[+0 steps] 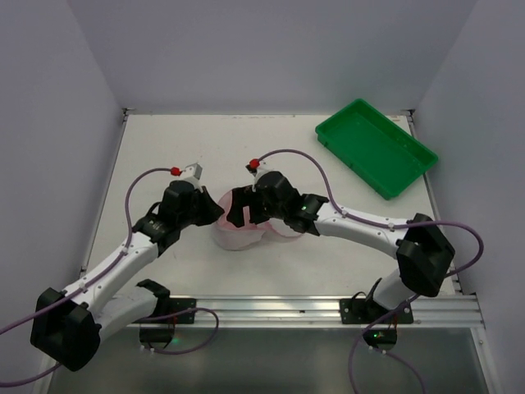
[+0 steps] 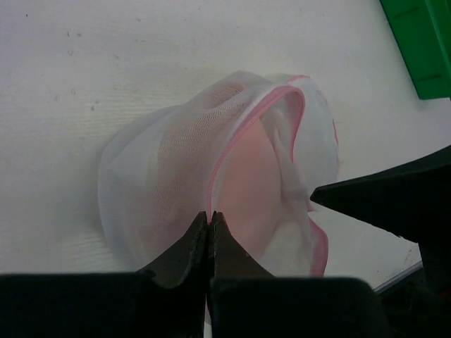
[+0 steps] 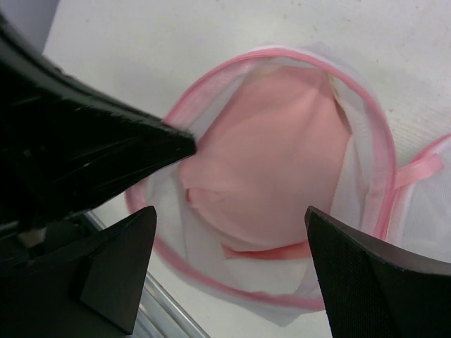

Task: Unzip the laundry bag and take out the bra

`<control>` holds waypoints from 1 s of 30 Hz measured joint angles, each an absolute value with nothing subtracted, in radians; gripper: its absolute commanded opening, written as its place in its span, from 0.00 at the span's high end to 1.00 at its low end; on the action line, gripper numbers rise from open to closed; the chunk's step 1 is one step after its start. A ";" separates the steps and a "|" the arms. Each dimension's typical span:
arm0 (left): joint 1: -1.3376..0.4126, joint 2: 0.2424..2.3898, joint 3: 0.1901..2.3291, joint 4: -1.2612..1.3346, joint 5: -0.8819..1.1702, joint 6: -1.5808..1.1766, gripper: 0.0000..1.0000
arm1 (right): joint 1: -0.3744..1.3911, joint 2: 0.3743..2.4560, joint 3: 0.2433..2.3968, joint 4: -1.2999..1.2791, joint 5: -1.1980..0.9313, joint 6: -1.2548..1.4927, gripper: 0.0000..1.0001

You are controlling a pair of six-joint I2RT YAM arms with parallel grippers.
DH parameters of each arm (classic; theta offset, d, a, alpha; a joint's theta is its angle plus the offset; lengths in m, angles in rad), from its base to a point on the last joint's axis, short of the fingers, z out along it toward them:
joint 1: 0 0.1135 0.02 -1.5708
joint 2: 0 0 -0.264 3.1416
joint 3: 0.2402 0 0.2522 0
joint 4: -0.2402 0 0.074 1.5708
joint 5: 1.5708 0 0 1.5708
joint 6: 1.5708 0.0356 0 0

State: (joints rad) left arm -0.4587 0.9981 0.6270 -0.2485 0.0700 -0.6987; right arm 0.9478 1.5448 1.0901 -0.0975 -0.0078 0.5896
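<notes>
The laundry bag (image 1: 238, 236) lies mid-table, a white mesh drum with pink zip trim, its mouth open. Its round lid flap (image 1: 287, 230) hangs to the right. The pink bra (image 3: 275, 155) sits inside the bag (image 3: 366, 113); it also shows in the left wrist view (image 2: 246, 190). My left gripper (image 2: 210, 215) is shut on the pink-trimmed rim of the bag (image 2: 155, 176), at its left side in the top view (image 1: 219, 215). My right gripper (image 3: 232, 232) is open just above the bag's mouth, over the bra and not touching it; in the top view (image 1: 244, 215) it hides part of the bag.
A green plastic tray (image 1: 375, 146) stands at the back right; its corner shows in the left wrist view (image 2: 423, 42). The table's metal front rail (image 1: 312, 308) runs well in front of the bag. White walls close off the table's left, back and right.
</notes>
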 measured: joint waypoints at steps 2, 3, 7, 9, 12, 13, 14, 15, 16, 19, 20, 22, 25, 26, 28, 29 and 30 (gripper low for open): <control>-0.460 0.970 0.597 -0.242 0.068 -0.716 1.00 | 0.951 1.583 1.104 -0.116 0.015 0.607 0.12; -0.461 0.958 0.585 -0.240 0.066 -0.723 1.00 | 0.951 1.601 1.114 -0.127 0.023 0.616 0.12; -0.461 0.934 0.557 -0.223 0.065 -0.745 1.00 | 0.956 1.651 1.135 -0.157 0.059 0.638 0.11; -0.461 0.931 0.548 -0.218 0.065 -0.754 1.00 | 0.957 1.665 1.137 -0.166 0.062 0.640 0.11; -0.461 0.929 0.532 -0.210 0.065 -0.768 1.00 | 0.960 1.699 1.155 -0.167 0.060 0.634 0.11; -0.461 0.929 0.527 -0.209 0.065 -0.769 1.00 | 0.962 1.709 1.159 -0.167 0.060 0.629 0.11; -0.461 0.929 0.524 -0.210 0.065 -0.771 1.00 | 0.964 1.715 1.163 -0.165 0.059 0.624 0.11; -0.461 0.929 0.521 -0.210 0.065 -0.772 1.00 | 0.965 1.718 1.163 -0.165 0.058 0.618 0.11; -0.461 0.929 0.519 -0.209 0.065 -0.774 1.00 | 0.968 1.718 1.163 -0.165 0.058 0.611 0.11; -0.461 0.928 0.517 -0.208 0.065 -0.775 1.00 | 0.974 1.718 1.174 -0.167 0.058 0.589 0.11; -0.461 0.928 0.517 -0.209 0.065 -0.775 1.00 | 0.976 1.718 1.180 -0.167 0.058 0.582 0.11; -0.461 0.929 0.517 -0.208 0.065 -0.775 1.00 | 0.981 1.721 1.192 -0.168 0.060 0.569 0.10; -0.461 0.929 0.517 -0.210 0.064 -0.775 1.00 | 0.991 1.729 1.212 -0.171 0.060 0.545 0.10; -0.461 0.929 0.517 -0.210 0.063 -0.775 1.00 | 0.994 1.731 1.215 -0.172 0.060 0.537 0.10; -0.461 0.929 0.517 -0.213 0.055 -0.775 1.00 | 0.997 1.738 1.225 -0.176 0.059 0.524 0.10; -0.461 0.929 0.517 -0.215 0.049 -0.775 1.00 | 0.999 1.746 1.232 -0.180 0.058 0.518 0.10; -0.461 0.929 0.517 -0.218 0.045 -0.775 1.00 | 1.000 1.753 1.237 -0.181 0.057 0.513 0.10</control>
